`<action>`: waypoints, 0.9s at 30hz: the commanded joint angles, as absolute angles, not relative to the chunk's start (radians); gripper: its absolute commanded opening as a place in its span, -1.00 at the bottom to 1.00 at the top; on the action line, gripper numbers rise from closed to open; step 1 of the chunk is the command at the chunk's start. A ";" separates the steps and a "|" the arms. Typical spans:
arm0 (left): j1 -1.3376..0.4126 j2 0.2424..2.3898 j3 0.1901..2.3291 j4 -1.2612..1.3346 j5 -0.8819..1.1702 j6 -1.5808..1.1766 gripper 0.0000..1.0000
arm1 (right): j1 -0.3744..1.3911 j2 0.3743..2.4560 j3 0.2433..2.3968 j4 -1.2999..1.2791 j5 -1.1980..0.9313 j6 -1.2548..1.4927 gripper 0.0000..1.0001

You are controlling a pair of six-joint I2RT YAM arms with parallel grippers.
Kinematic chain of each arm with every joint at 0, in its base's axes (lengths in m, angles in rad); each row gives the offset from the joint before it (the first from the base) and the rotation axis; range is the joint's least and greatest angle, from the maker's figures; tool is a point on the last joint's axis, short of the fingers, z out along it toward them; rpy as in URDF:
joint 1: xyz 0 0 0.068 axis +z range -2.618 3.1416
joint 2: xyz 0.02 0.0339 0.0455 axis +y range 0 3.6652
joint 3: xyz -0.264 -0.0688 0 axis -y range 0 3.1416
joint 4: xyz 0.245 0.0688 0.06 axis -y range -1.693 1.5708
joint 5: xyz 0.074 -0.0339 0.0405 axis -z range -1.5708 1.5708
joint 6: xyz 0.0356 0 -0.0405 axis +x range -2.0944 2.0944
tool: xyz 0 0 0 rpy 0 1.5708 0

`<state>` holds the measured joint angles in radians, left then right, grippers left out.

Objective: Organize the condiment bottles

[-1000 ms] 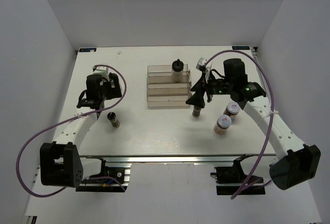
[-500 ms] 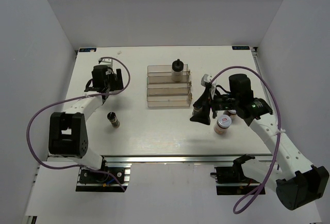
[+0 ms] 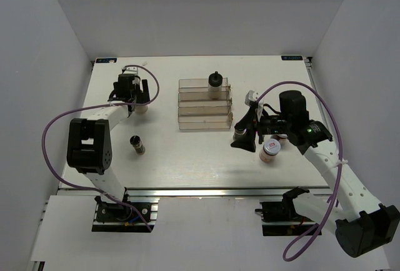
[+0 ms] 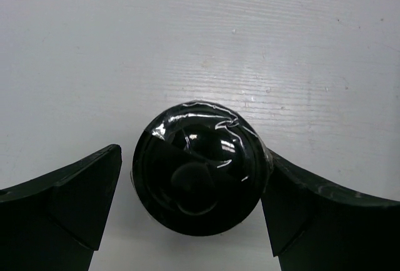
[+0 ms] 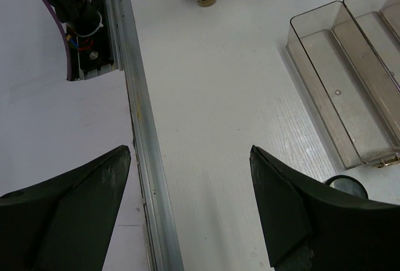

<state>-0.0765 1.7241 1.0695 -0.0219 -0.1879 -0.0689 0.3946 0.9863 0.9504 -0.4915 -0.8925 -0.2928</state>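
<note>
My left gripper (image 4: pixel 192 158) is spread around one knob-topped jar (image 4: pixel 197 187), which stands at the far left of the table (image 3: pixel 187 158). I look straight down its upright axis onto the glossy black top. One finger (image 4: pixel 69 202) shows a sliver of table between itself and the cap. The other finger (image 4: pixel 325 215) sits right at the cap's edge, and I cannot tell if it touches.

My right gripper (image 5: pixel 190 152) is also spread wide, with only bare table between its fingers. A dark-capped jar (image 3: pixel 239 135) stands upright just beside one fingertip, outside the gap, near the front right corner of the clear stepped rack (image 3: pixel 203 105).

I count six condiment bottles, all upright as far as I can tell:
- The two already named, one at each gripper.
- A second knob-topped jar (image 3: pixel 215 83) on the rack's rear step, knob up.
- A dark bottle (image 3: pixel 137 144) alone on the near left of the table, well apart from both grippers.
- A brownish jar with a red-marked white lid (image 3: pixel 270 151) to the right of my right gripper.
- Another jar (image 3: pixel 282 137) just behind that one, mostly hidden by my right arm.

There is one rack, and its other steps hold nothing. The table's metal edge rail (image 5: pixel 140 127) runs along the near side below my right gripper.
</note>
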 commanded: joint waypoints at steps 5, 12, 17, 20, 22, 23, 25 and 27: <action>-0.077 1.723 1.124 0.032 -0.229 -0.071 0.90 | 0.394 0.979 0.943 -0.454 -0.900 -0.299 0.65; -0.077 1.726 1.127 0.037 -0.212 -0.075 0.72 | 0.394 0.991 0.940 -0.454 -0.890 -0.305 0.65; -0.077 1.726 1.134 0.028 -0.199 -0.095 0.37 | 0.393 0.994 0.939 -0.453 -0.887 -0.308 0.65; -0.077 1.715 1.135 0.020 -0.192 -0.106 0.02 | 0.394 0.997 0.937 -0.451 -0.881 -0.308 0.64; -0.077 1.695 1.134 0.018 -0.180 -0.106 -0.29 | 0.394 0.999 0.937 -0.449 -0.881 -0.308 0.64; -0.077 1.689 1.135 0.014 -0.175 -0.106 -0.41 | 0.396 0.999 0.937 -0.451 -0.879 -0.308 0.64; -0.077 1.671 1.140 0.006 -0.157 -0.107 -0.70 | 0.394 0.997 0.936 -0.451 -0.877 -0.308 0.64; -0.077 1.640 1.155 -0.023 -0.138 -0.107 -0.85 | 0.394 0.994 0.936 -0.453 -0.879 -0.308 0.64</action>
<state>-0.0757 1.7309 1.1027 -0.0006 -0.1825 -0.0944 0.3946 0.9989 0.9375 -0.4873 -0.8772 -0.2966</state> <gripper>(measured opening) 0.728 0.820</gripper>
